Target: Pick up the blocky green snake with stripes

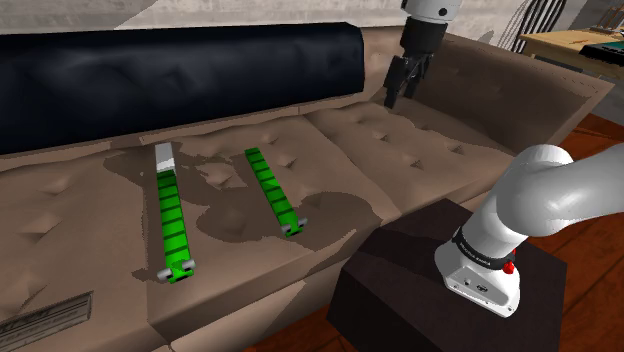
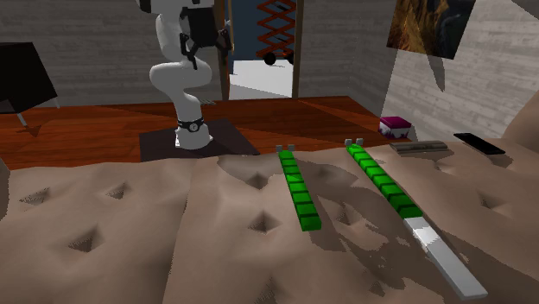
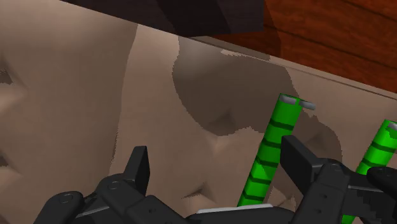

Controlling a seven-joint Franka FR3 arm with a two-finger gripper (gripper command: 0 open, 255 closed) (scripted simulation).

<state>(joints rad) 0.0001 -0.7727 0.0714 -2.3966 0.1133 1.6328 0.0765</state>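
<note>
Jaws apart, striped green snake (image 3: 266,153) beyond

In the wrist view, the near end of the shorter green snake (image 3: 272,143) is hidden behind the gripper (image 3: 215,156), whose body is cut off at 6 o'clock. The longer green snake (image 3: 380,141) is partly covered by one finger (image 3: 300,160) and cut off at 3 o'clock.

In the shoulder view, the arm (image 1: 545,190) is cut off at 3 o'clock and again at 1 o'clock. What lies on the table (image 1: 560,40) at 2 o'clock is too small to tell.

In the second exterior view, the arm's top is cut off at 11 o'clock, and the wall picture (image 2: 428,26) at 1 o'clock.
</note>
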